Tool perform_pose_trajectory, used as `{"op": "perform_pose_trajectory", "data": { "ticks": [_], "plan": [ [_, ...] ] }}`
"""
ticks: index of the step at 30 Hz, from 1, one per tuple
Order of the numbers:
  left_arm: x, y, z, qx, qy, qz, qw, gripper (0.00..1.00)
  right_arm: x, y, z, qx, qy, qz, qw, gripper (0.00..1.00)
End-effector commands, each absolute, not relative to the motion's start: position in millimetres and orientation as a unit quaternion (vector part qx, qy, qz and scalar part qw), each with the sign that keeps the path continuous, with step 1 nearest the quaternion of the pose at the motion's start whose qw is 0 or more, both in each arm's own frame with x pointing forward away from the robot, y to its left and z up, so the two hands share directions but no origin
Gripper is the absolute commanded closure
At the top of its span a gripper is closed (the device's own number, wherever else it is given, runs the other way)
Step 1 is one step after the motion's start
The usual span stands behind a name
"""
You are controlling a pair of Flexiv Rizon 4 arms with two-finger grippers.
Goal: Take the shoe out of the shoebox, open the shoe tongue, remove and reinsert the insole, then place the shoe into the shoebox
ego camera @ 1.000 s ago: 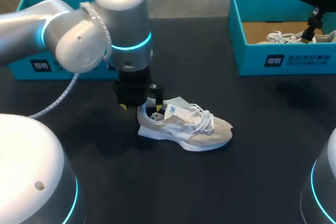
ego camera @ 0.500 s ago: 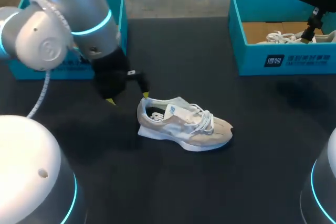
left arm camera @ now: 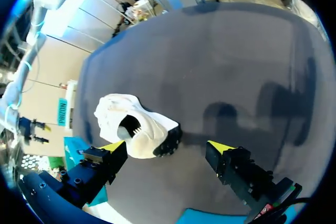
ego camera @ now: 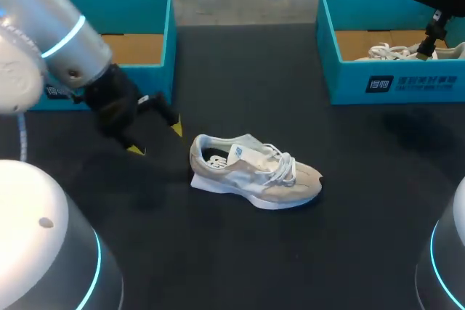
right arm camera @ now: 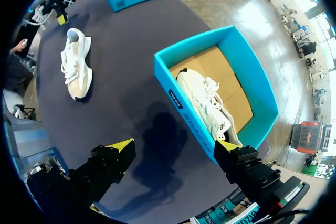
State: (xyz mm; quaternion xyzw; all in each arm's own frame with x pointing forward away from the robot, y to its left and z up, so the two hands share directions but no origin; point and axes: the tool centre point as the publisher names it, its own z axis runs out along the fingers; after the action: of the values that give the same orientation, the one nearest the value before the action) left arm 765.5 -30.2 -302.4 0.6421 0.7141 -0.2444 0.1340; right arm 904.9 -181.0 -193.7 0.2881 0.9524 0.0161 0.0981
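A white and beige shoe point(ego camera: 254, 174) lies on its sole in the middle of the black table, toe to the right, tongue up and laces loose. My left gripper point(ego camera: 155, 139) hangs open just left of the heel, clear of it. In the left wrist view the shoe point(left arm camera: 134, 127) lies ahead of the open left gripper point(left arm camera: 167, 147), heel opening facing it. My right gripper point(right arm camera: 175, 145) is open high over the right teal shoebox point(right arm camera: 178, 93), which holds a second white shoe point(right arm camera: 207, 103). The table shoe point(right arm camera: 76, 64) shows far beyond it.
An empty teal shoebox point(ego camera: 163, 30) stands at the back left, close behind my left arm. The right teal shoebox point(ego camera: 392, 81) with the second shoe point(ego camera: 396, 50) stands at the back right. Two white arm bases fill the near corners.
My left gripper has pulled out of the shoe's heel opening and swung left toward the left shoebox, staying open. The shoe and the right arm have not moved.
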Motion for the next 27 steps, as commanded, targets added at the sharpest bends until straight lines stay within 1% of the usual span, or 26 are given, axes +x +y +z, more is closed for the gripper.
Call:
{"op": "perform_pose_trajectory", "data": {
  "ticks": [1, 8, 15, 18, 27],
  "plan": [
    [758.7, -15.7, -306.2, 0.602, 0.692, -0.334, 0.218, 0.00, 905.3, -181.4, -193.7, 0.288, 0.952, 0.016, 0.098, 0.00],
    [755.7, 1.2, -313.4, 0.553, 0.683, -0.410, 0.243, 0.00, 905.3, -181.4, -193.7, 0.288, 0.952, 0.016, 0.098, 0.00],
    [755.1, 4.6, -305.2, 0.532, 0.652, -0.471, 0.264, 0.00, 905.3, -181.4, -193.7, 0.288, 0.952, 0.016, 0.098, 0.00],
    [755.5, 1.2, -296.7, 0.552, 0.649, -0.462, 0.246, 0.00, 905.3, -181.4, -193.7, 0.288, 0.952, 0.016, 0.098, 0.00],
    [755.5, 1.2, -296.7, 0.552, 0.649, -0.462, 0.246, 0.00, 905.3, -181.4, -193.7, 0.288, 0.952, 0.016, 0.098, 0.00]
  ]
}}
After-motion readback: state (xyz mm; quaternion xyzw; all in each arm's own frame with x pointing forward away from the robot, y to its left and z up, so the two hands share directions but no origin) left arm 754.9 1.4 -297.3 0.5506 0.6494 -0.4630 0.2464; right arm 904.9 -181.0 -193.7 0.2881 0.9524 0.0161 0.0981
